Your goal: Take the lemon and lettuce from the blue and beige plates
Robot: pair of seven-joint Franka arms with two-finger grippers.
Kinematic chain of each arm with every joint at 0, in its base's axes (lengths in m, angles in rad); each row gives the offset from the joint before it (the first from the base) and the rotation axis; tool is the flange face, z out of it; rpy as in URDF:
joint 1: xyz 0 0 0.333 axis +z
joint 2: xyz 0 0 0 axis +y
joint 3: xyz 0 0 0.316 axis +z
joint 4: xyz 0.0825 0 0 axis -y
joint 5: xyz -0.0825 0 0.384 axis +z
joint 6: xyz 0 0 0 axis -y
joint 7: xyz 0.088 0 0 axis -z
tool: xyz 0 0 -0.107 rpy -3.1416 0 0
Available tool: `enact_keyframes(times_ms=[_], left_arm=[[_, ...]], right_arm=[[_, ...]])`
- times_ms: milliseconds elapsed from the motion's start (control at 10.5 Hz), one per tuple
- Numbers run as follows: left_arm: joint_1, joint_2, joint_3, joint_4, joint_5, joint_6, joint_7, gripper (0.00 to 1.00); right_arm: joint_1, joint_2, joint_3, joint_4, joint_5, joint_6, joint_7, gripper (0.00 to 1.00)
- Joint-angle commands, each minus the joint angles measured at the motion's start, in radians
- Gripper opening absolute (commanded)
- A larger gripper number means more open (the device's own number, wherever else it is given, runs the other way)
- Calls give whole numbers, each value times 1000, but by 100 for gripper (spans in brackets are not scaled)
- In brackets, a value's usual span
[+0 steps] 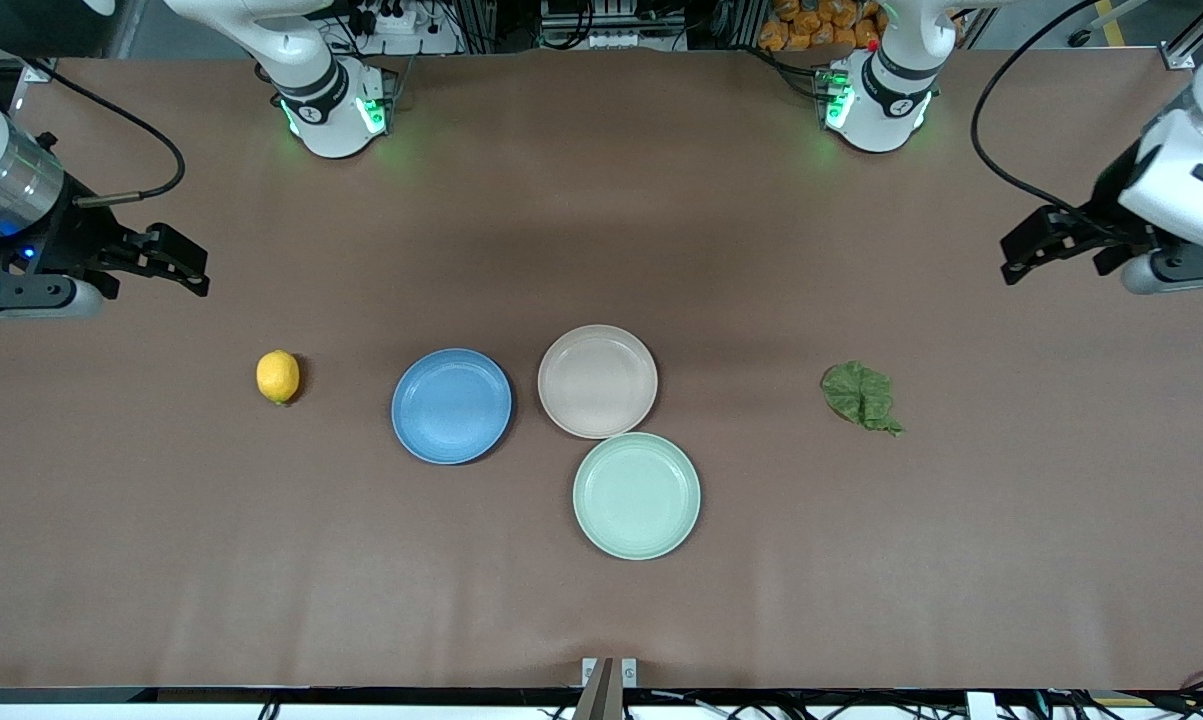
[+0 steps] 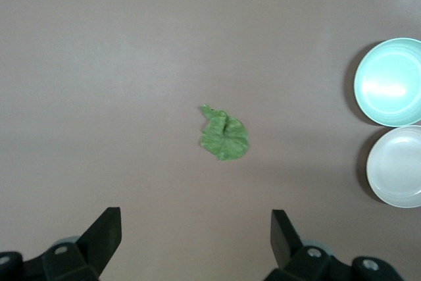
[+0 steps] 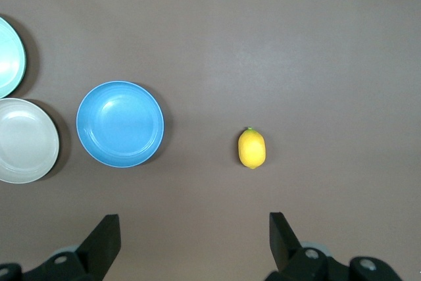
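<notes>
The lemon (image 1: 278, 377) lies on the bare table toward the right arm's end, apart from the empty blue plate (image 1: 451, 405). The lettuce (image 1: 861, 397) lies on the table toward the left arm's end, apart from the empty beige plate (image 1: 597, 381). My right gripper (image 1: 199, 268) is open and empty, up over the table near the lemon. My left gripper (image 1: 1008, 260) is open and empty, up over the table near the lettuce. The right wrist view shows the lemon (image 3: 252, 148) and blue plate (image 3: 120, 123). The left wrist view shows the lettuce (image 2: 224, 135) and beige plate (image 2: 398, 166).
A mint-green plate (image 1: 636, 495), empty, sits nearer the front camera, touching the beige plate's rim. Both arm bases stand at the table's back edge. The brown table (image 1: 601, 620) runs wide around the plates.
</notes>
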Motion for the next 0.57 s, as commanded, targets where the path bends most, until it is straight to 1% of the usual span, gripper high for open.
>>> enact_keyframes(times_ms=[0, 287, 478], left_arm=[[34, -26, -10, -22, -8, -5, 48, 100], [33, -27, -7, -22, -7, -5, 55, 100], [30, -27, -7, -21, -7, -5, 112, 100]], right_arm=[[-13, -26, 12, -27, -15, 7, -10, 100], [-13, -26, 12, -27, -14, 9, -10, 100], [-13, -26, 12, -27, -14, 9, -10, 100]])
